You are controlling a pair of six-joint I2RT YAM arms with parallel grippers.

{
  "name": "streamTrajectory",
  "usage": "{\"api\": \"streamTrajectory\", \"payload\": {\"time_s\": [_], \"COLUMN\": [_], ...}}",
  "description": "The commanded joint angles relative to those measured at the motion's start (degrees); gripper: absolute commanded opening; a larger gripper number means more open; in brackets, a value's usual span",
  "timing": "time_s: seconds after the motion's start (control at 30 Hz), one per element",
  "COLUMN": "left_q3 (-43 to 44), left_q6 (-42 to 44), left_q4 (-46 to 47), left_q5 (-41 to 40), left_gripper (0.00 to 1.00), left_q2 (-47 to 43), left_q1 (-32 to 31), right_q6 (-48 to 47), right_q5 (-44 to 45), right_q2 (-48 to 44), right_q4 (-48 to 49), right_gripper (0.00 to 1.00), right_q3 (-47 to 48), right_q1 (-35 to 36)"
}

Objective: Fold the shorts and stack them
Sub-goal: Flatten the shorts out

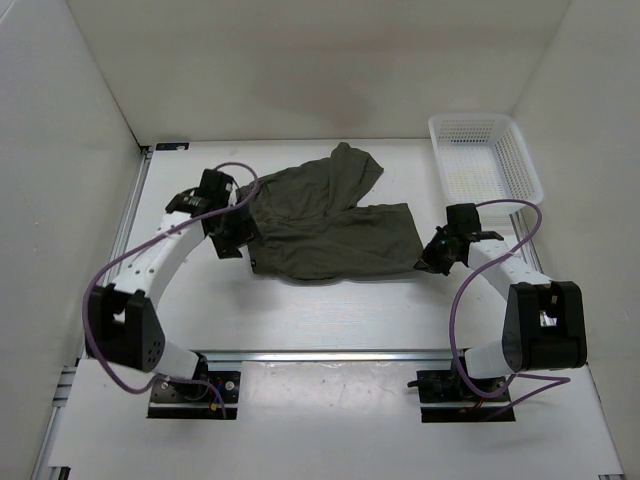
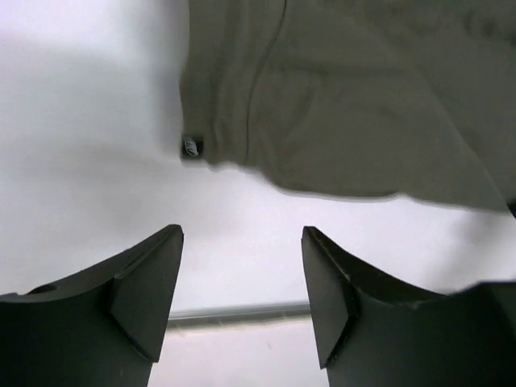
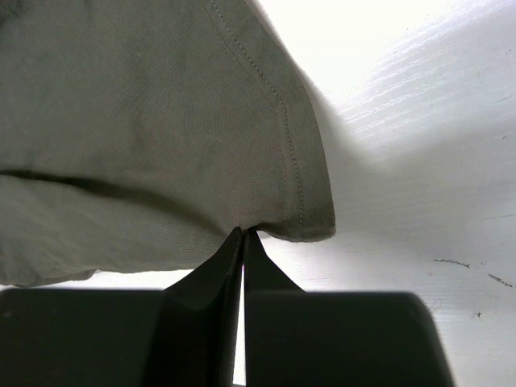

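The shorts (image 1: 325, 225) lie mid-table, long axis running left to right, waist on the left side, legs pointing right. The right gripper (image 3: 243, 234) reaches in low, fingers pinched together on the near leg's hem corner. The left gripper (image 2: 242, 242) sits bent-elbowed at the waist edge, fingers spread over bare table (image 1: 330, 310), holding nothing. Further back the other leg kicks out toward the white mesh basket (image 1: 525, 160).

Lighting bright. Glare on white flat worktop (image 3: 363, 32) at 1 o'clock; dark olive-green cloth shorts (image 3: 121, 121) cast soft shadow. Left wrist view blurred.
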Motion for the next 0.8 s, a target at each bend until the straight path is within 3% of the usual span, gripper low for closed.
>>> {"api": "streamTrajectory", "payload": {"time_s": [0.0, 0.13, 0.2, 0.33, 0.63, 0.77], "left_q3": [-8.85, -20.55, -23.39, -27.17, -27.18, -27.18], "left_q6": [-11.43, -27.15, -31.85, -43.18, -51.12, -53.57], "left_q4": [3.95, 13.53, 16.26, 18.54, 18.56, 18.56], "left_q5": [7.64, 11.64, 11.64, 8.66, 3.12, -0.4], "left_gripper": [0.71, 0.79, 0.8, 0.93, 0.89, 0.83], "left_q2": [-8.09, -15.85, -17.78, -20.42, -14.11, -11.38], "left_q1": [0.11, -1.29, -1.3, -1.3, -2.62, -4.81], "right_q6": [-0.55, -0.55, -0.55, -0.55, -1.08, -1.08], "right_q5": [-0.6, -0.6, -0.6, -0.6, -1.12, -1.12], "right_q2": [-0.94, -0.94, -0.94, -0.94, -0.94, -0.94], "right_q4": [-0.61, -0.61, -0.61, -0.61, -0.61, -1.14], "right_gripper": [0.0, 0.0, 0.0, 0.0, 0.0, 0.0], "right_q3": [1.94, 1.94, 1.94, 1.94, 1.94, 1.94], "right_q1": [0.3, 0.83, 0.83, 1.36, 1.36, 1.36]}}
